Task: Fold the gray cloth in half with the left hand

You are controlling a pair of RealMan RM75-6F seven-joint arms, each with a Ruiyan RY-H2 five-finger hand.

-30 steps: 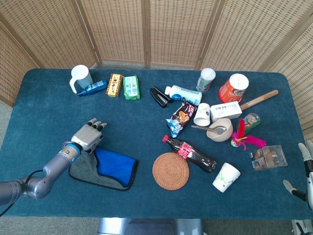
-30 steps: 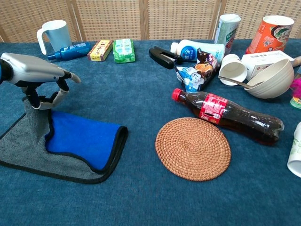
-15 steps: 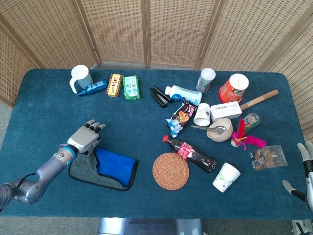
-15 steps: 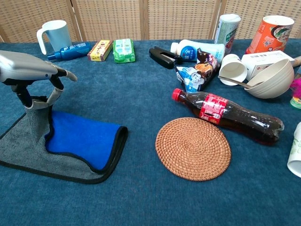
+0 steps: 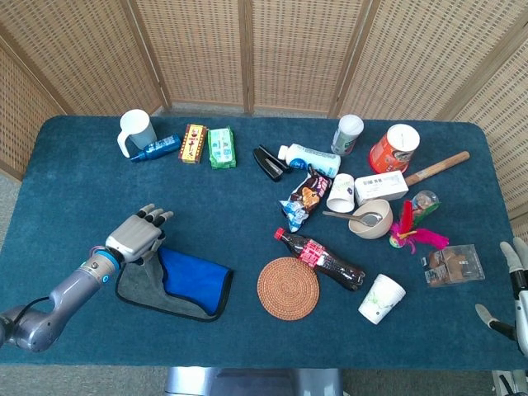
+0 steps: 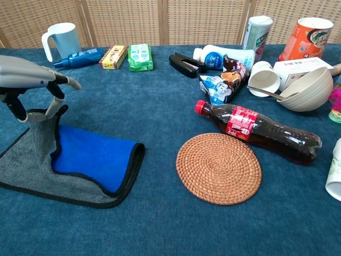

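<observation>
The gray cloth, black-edged with a blue face turned up, lies at the table's front left; it also shows in the head view as the cloth. My left hand hovers over its far left corner and pinches that corner, which stands lifted off the table as a gray peak. From the head camera the left hand sits at the cloth's upper left. My right hand shows at the lower right edge, fingers apart, holding nothing.
A round rattan coaster and a lying cola bottle are right of the cloth. A white mug, small packets, a snack bag, cups, a bowl and tubs crowd the back and right.
My left hand has drifted left and slightly up, keeping the pinched cloth corner with it. The right hand has stayed put.
</observation>
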